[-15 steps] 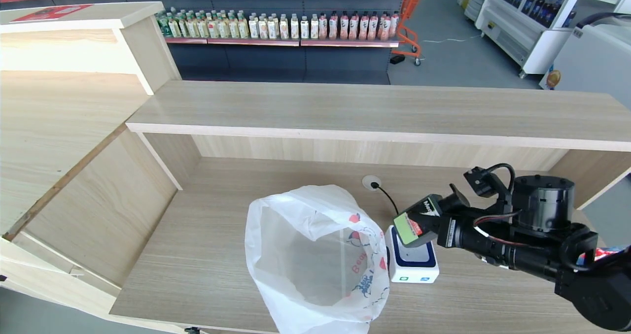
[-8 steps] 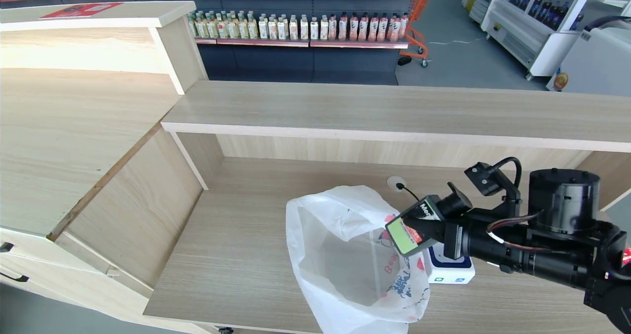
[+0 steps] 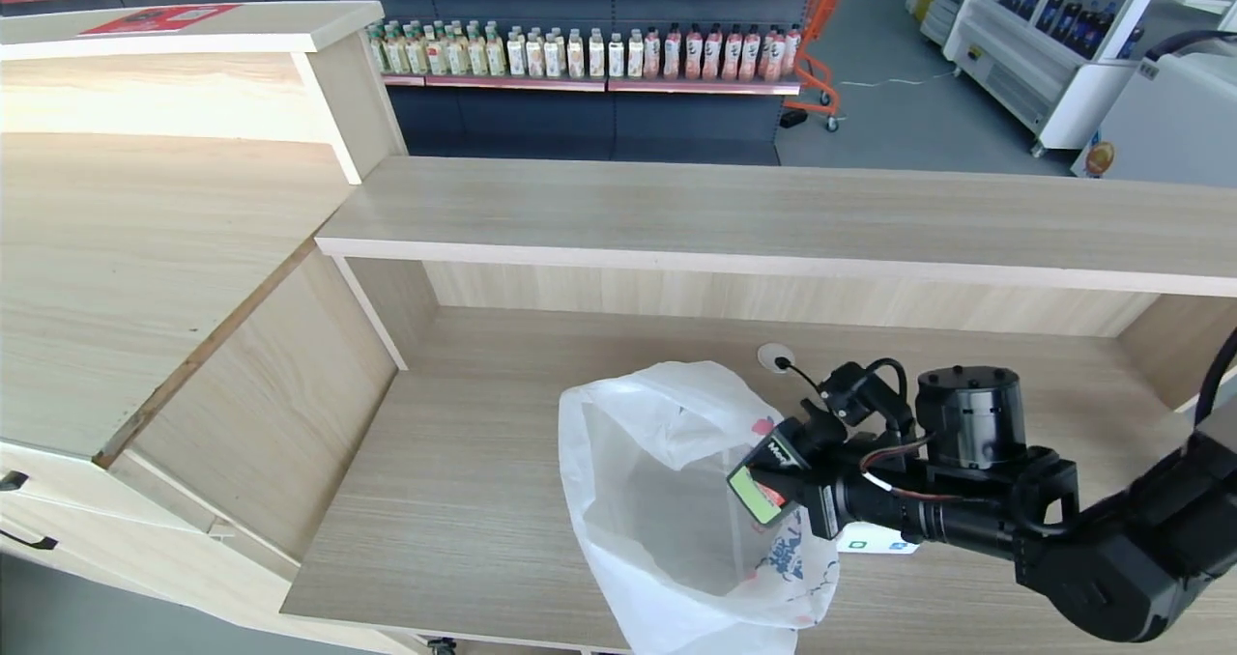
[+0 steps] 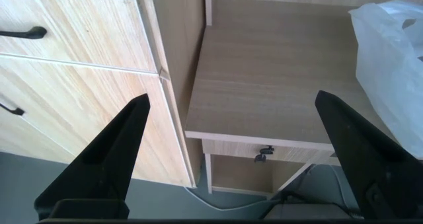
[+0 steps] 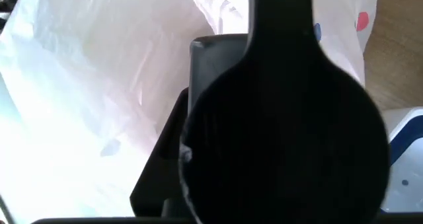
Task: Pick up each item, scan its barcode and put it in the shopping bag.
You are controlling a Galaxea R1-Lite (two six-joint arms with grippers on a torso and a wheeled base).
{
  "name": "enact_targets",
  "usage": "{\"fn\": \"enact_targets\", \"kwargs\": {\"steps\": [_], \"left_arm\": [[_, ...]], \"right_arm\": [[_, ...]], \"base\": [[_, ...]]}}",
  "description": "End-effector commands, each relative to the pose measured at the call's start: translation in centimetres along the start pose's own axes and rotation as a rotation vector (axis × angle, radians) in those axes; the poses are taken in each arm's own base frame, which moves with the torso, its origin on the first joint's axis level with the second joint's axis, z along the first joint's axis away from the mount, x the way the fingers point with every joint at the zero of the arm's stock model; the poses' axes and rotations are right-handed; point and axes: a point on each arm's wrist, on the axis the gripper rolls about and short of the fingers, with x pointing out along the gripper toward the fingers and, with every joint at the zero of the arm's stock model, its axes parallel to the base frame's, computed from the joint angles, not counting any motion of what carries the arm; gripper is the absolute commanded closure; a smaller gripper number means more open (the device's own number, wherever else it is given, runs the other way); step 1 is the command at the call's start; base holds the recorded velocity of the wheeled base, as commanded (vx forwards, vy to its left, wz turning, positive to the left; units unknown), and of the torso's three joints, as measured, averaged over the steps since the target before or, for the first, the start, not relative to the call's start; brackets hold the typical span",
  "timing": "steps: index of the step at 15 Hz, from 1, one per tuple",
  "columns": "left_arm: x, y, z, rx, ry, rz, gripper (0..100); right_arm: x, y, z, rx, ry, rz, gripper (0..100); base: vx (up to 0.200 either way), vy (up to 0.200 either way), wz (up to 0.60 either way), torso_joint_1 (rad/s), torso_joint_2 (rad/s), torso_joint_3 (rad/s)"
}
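A green-faced packet (image 3: 752, 494) is held clamped in the right gripper (image 3: 770, 476) at the shopping bag (image 3: 638, 481) rim; released here, it could be tipped outside.

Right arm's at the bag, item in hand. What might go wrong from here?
1. The green-faced pack in the right gripper is at the right rim of the shopping bag, not clearly over its mouth; released here it may fall outside.
2. The bag stands unsupported near the desk front edge, the open left gripper apart from it; a nudge may collapse it.
3. The scanner lies beneath that arm; retreat may knock it.
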Motion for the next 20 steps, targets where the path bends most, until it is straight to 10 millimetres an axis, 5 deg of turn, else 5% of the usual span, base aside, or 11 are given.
{"fn": "enact_targets", "kwargs": {"steps": [1,10,11,15,20], "left_arm": [[0.0,0.0,0.0,0.000,0.000,0.001,0],[0.0,0.0,0.0,0.000,0.000,0.001,0],[0.0,0.0,0.0,0.000,0.000,0.001,0],[0.0,0.0,0.0,0.000,0.000,0.001,0],[0.0,0.0,0.0,0.000,0.000,0.001,0]], "right_arm": [[3.3,-0.9,-3.0,-0.112,0.018,0.000,100],[7.3,-0.7,-6.1,-0.330,0.070,0.054,100],[7.2,-0.9,-5.9,-0.344,0.066,0.051,0],[6.4,-0.7,-2.5,-0.178,-0.033,0.033,0],[1.0,-2.6,3.5,0.278,-0.120,-0.033,0]], "base": [[0.000,0.000,0.00,0.000,0.00,0.000],[0.000,0.000,0.00,0.000,0.00,0.000],[0.000,0.000,0.00,0.000,0.00,0.000],[0.000,0.000,0.00,0.000,0.00,0.000],[0.000,0.000,0.00,0.000,0.00,0.000]]}}
